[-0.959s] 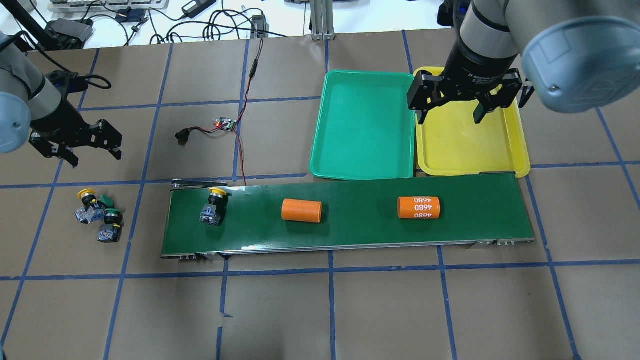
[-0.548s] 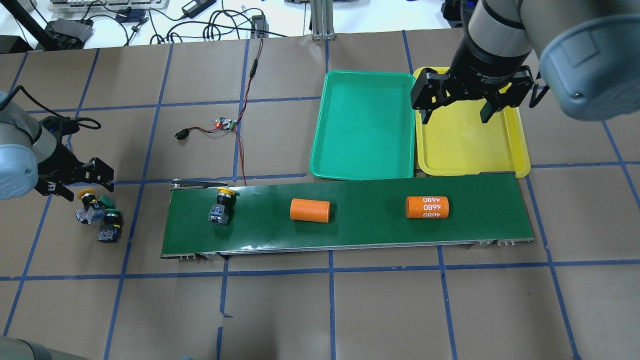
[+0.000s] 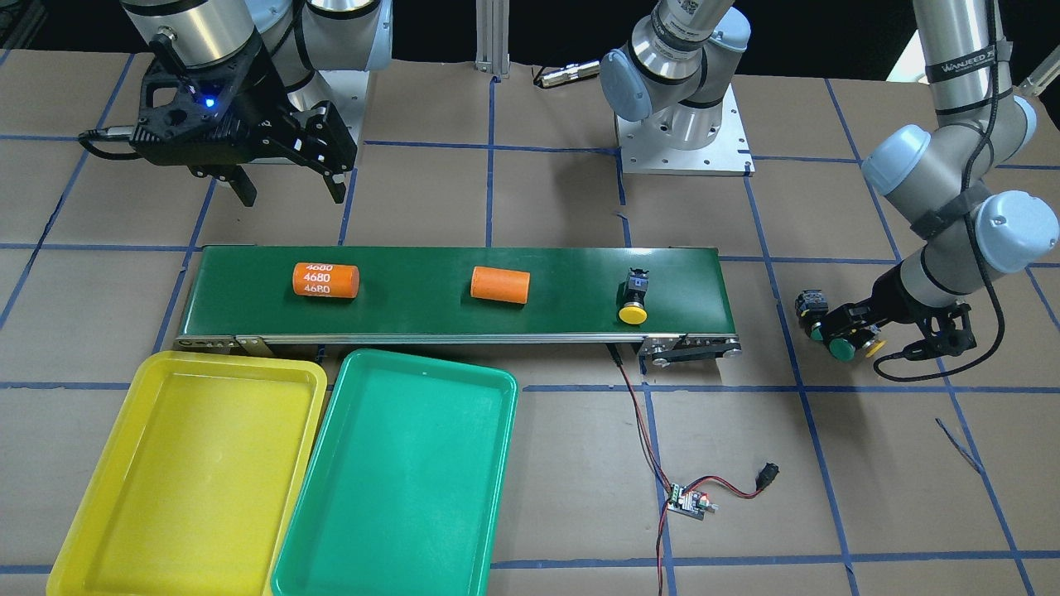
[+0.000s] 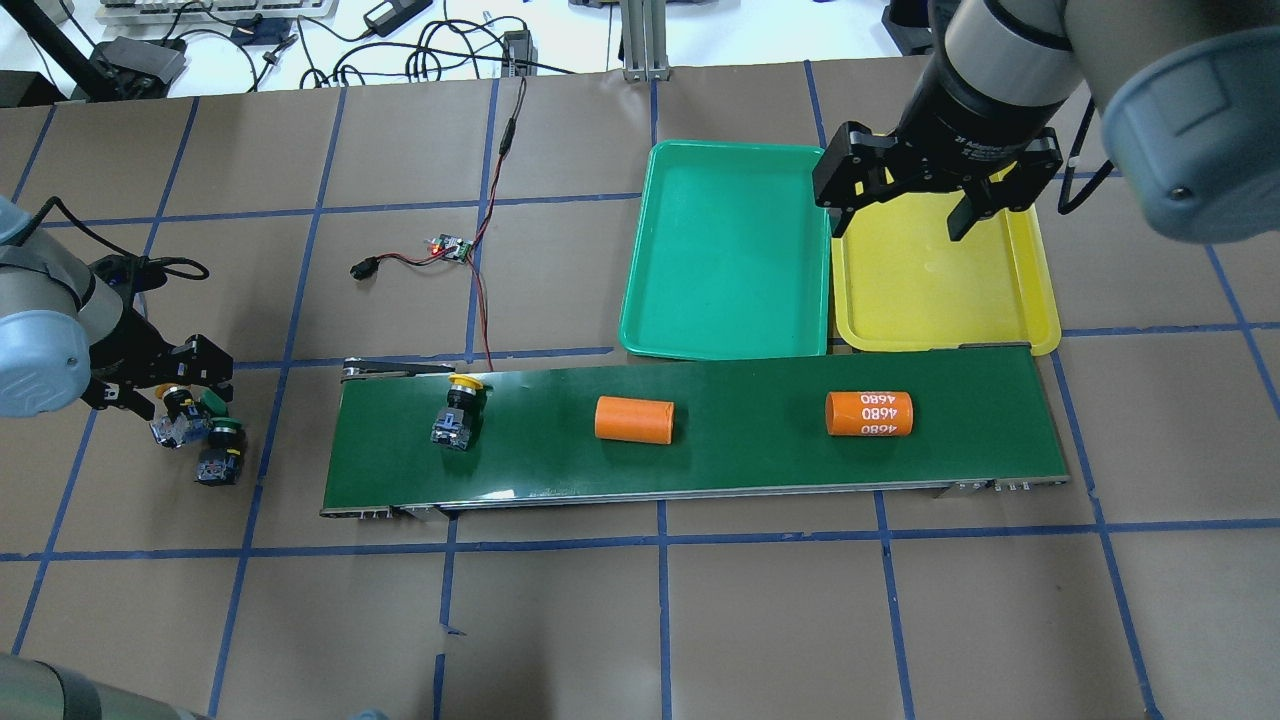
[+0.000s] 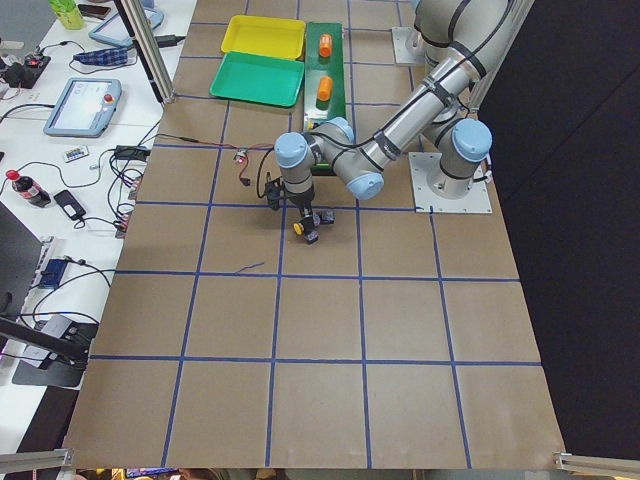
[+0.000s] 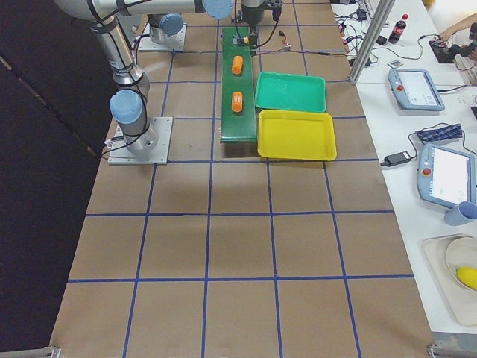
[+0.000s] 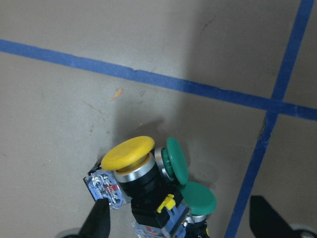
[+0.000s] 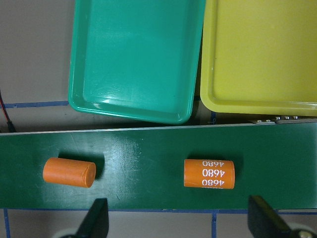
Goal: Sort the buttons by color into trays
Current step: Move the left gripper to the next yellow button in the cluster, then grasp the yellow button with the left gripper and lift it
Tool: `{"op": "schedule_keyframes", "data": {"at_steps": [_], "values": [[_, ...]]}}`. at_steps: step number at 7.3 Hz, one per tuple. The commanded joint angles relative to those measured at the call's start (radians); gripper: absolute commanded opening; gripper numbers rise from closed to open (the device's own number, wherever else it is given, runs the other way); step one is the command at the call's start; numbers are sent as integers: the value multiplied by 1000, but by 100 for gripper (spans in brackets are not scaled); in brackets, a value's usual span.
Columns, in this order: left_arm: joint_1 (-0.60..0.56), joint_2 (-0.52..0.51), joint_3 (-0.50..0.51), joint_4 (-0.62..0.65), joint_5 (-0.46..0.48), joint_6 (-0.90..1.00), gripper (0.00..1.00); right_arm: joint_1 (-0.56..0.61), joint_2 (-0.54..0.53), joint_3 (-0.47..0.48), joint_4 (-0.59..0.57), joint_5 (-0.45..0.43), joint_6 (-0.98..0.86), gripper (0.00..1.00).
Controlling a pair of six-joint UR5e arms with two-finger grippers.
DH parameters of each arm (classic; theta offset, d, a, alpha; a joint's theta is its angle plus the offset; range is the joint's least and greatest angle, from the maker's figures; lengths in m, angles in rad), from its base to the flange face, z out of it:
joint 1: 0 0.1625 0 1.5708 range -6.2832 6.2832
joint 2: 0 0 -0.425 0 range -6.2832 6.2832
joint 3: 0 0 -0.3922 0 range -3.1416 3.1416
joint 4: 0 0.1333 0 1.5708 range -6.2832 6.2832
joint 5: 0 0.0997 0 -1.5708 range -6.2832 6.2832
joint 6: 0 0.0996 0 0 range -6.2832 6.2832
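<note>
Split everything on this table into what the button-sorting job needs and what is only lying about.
Job:
belt yellow button, on the conveyor belt
table yellow button
first green button
second green button
yellow tray
green tray

Lying about:
plain orange cylinder
numbered orange cylinder
wired circuit board

Both the green tray and the yellow tray look like smooth moulded plastic, glossy under the lights. The belt has a duller sheen, edged by a bare metal rail. Matt brown paper covers the desk, crossed with blue tape. The yellow cap is slick plastic.
</note>
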Motion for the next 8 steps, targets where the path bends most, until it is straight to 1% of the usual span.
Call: {"op": "schedule_keyframes", "data": {"at_steps": [1, 2, 3, 7, 8], "values": [[5, -19, 0, 0, -2, 1, 76, 5, 6, -37, 4, -90, -3, 100], [5, -23, 5, 0, -2, -3, 33, 7, 35, -89, 28, -95, -1, 100], [5, -24, 17, -1, 0, -12, 0, 7, 50, -121, 65, -107, 9, 100], [-31, 35, 22, -13, -12, 1, 0, 9, 26, -109, 88, -106, -3, 100], [-88, 62, 26, -21, -6, -2, 0, 10, 23, -103, 79, -109, -3, 100]]}}
